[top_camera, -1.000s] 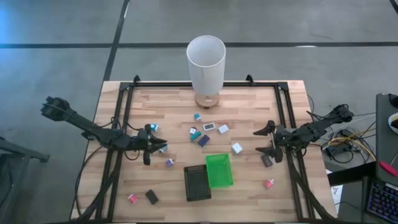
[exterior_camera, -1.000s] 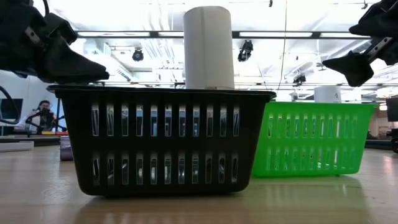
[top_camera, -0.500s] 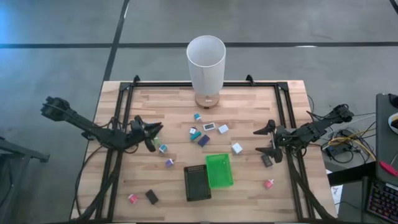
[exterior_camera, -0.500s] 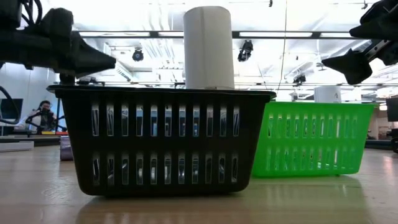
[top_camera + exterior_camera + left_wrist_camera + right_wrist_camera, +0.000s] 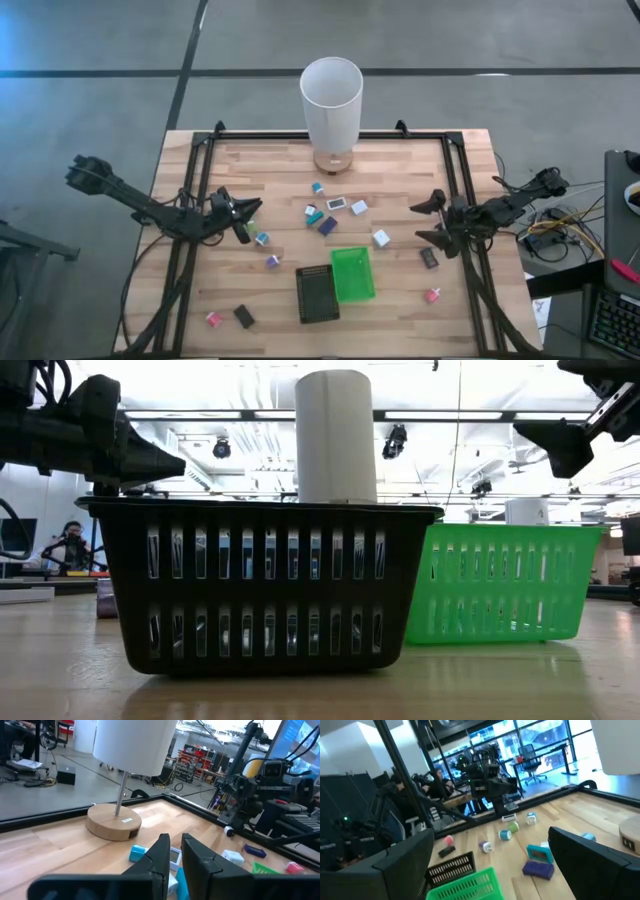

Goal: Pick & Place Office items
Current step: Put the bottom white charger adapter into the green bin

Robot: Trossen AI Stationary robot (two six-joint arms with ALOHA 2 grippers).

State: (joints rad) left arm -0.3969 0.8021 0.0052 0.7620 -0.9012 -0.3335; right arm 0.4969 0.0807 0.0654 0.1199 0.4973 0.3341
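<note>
Office items [image 5: 327, 212] lay scattered on the tabletop [image 5: 280, 170], mostly between your two grippers. Left gripper [image 5: 243, 234] had pulled back from the teal-white block [image 5: 262, 239] and closed empty: no pick made. Right gripper [image 5: 434, 220] hung wide open, empty. Longer blocks clear enough to tell their long axes.

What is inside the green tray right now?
From above, the green tray shows only its bare green floor, no office items. The low view shows nothing through its slotted wall.
</note>
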